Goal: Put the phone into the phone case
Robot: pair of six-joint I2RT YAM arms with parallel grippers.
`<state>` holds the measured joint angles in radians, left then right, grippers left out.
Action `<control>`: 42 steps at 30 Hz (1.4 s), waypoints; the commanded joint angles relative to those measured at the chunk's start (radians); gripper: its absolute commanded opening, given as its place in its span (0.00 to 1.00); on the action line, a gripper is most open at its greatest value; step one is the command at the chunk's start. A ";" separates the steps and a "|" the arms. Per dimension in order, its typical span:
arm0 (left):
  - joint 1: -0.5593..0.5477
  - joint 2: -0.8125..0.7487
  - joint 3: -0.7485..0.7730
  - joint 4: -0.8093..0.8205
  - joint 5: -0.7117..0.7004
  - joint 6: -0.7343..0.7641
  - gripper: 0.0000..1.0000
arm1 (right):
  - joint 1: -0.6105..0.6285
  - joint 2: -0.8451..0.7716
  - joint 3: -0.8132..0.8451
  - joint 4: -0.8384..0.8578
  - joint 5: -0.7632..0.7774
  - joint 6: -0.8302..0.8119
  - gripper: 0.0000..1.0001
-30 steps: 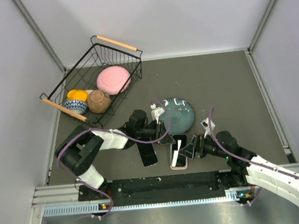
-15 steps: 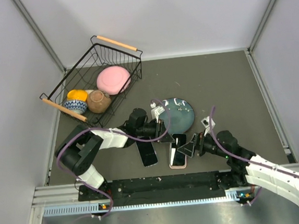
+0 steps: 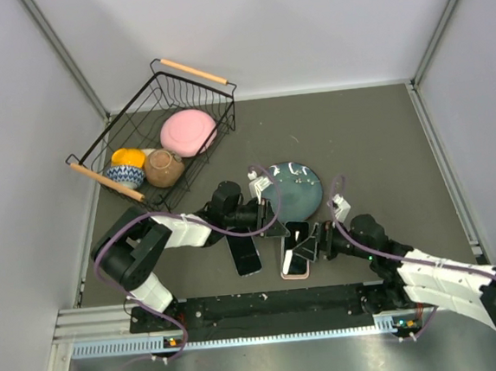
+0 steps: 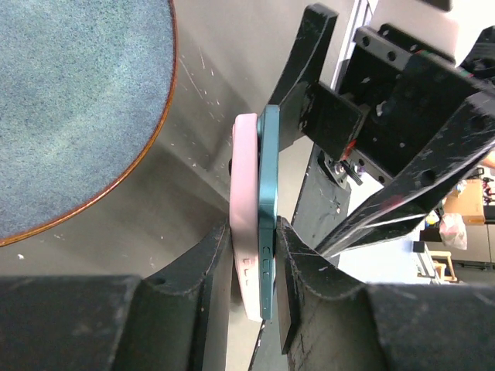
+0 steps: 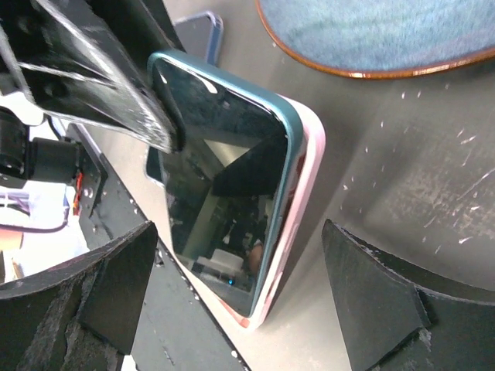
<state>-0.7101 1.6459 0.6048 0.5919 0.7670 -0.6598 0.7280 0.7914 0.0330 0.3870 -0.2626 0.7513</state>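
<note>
**A:** Left wrist view: what does the left gripper (image 4: 254, 230) hold?

**B:** Its fingers are closed on the teal phone (image 4: 268, 170) and the pink phone case (image 4: 244, 170) beneath it, pinching the pair at their long edges.

**A:** Where does the phone lie?

**B:** On top of the case, beside the blue plate (image 4: 77, 100). Its teal rim stands proud of the pink.

**A:** And the right gripper (image 5: 236, 239)?

**B:** Spread wide, one finger on either side of the phone, gripping nothing.
</note>
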 commanded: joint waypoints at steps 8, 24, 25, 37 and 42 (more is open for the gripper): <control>0.008 -0.028 -0.008 0.117 0.006 -0.029 0.24 | -0.010 0.193 -0.081 0.315 -0.069 -0.030 0.64; 0.035 -0.040 -0.134 0.562 0.112 -0.308 0.50 | -0.010 0.100 0.001 0.388 -0.124 -0.066 0.08; 0.037 -0.049 -0.132 0.565 0.120 -0.316 0.50 | -0.010 0.065 -0.001 0.382 -0.124 -0.063 0.07; 0.037 -0.238 -0.070 0.203 0.091 -0.091 0.38 | -0.009 -0.225 -0.022 0.220 -0.009 -0.185 0.05; 0.020 -0.225 -0.037 0.145 0.124 -0.026 0.29 | -0.010 -0.178 0.001 0.226 0.025 -0.280 0.06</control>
<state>-0.6758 1.4265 0.5259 0.8200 0.8402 -0.7658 0.7200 0.5804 0.0265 0.5678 -0.3317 0.5934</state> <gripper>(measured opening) 0.386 0.172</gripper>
